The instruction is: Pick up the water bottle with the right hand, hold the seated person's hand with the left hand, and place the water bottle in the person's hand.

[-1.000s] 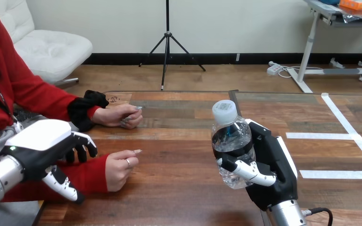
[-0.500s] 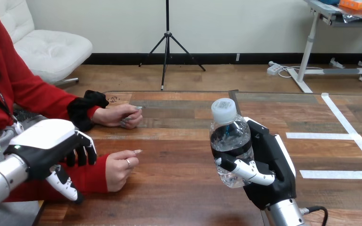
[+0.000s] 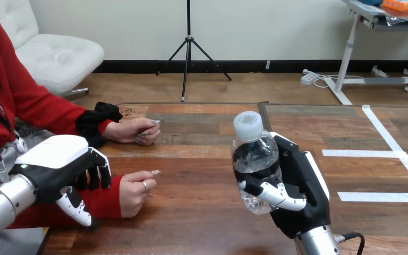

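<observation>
Clear white-capped plastic water bottle (image 3: 255, 159), upright for handover.
Wrapped by right hand (image 3: 305, 199) fingers (image 3: 273, 194); left hand (image 3: 53, 162) fingers loose, empty, beside person's nearer hand (image 3: 134, 190).

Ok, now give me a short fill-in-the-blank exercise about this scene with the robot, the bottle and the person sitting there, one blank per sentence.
1. The right robot hand grips the water bottle, whose cap is ____.
2. The left robot hand is over the person's ____ sleeve.
3. The person's nearer hand rests on the wooden ____.
Missing words: white; red; table.
</observation>
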Controlling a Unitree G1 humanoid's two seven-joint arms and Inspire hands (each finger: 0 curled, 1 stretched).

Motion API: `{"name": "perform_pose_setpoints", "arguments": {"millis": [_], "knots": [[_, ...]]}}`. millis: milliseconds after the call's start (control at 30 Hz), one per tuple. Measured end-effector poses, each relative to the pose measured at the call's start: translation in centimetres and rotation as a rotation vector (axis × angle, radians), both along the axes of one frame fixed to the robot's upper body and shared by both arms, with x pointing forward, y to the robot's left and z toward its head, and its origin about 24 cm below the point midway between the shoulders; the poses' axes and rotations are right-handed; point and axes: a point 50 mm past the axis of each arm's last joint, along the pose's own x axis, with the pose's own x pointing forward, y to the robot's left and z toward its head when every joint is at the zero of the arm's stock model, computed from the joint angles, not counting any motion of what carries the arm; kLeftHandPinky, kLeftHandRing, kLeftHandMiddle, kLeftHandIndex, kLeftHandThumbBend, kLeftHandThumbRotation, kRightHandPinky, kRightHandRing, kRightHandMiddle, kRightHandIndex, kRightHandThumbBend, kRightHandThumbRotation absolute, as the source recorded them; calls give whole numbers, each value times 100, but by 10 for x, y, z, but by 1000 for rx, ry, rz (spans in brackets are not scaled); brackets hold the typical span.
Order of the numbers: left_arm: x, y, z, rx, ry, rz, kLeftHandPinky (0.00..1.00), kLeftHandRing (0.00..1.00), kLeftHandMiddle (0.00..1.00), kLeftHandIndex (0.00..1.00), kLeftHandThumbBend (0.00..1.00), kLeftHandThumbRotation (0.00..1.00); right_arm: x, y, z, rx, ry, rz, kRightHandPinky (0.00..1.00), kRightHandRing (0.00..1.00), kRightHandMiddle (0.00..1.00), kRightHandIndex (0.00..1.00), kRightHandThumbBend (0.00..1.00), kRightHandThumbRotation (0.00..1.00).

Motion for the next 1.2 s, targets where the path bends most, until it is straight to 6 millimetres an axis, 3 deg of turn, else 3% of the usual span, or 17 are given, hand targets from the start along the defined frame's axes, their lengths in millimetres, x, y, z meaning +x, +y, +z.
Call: {"name": "perform_pose_setpoints", "arguments": {"millis": [633,933,1200], "knots": [[1,-5,1,-9,-4,-12,45,46,49,50,96,7,-4,1,3,3,-14,2,10,16,26,43,91,2],[0,-9,2,-44,0,-15,52,54,57,57,98,7,-3,0,8,5,-28,-11,10,16,26,43,91,3],[-2,-14,3,-48,-10,-38,60,64,67,69,100,10,-3,0,9,5,-33,-10,10,16,26,43,92,4]]}}
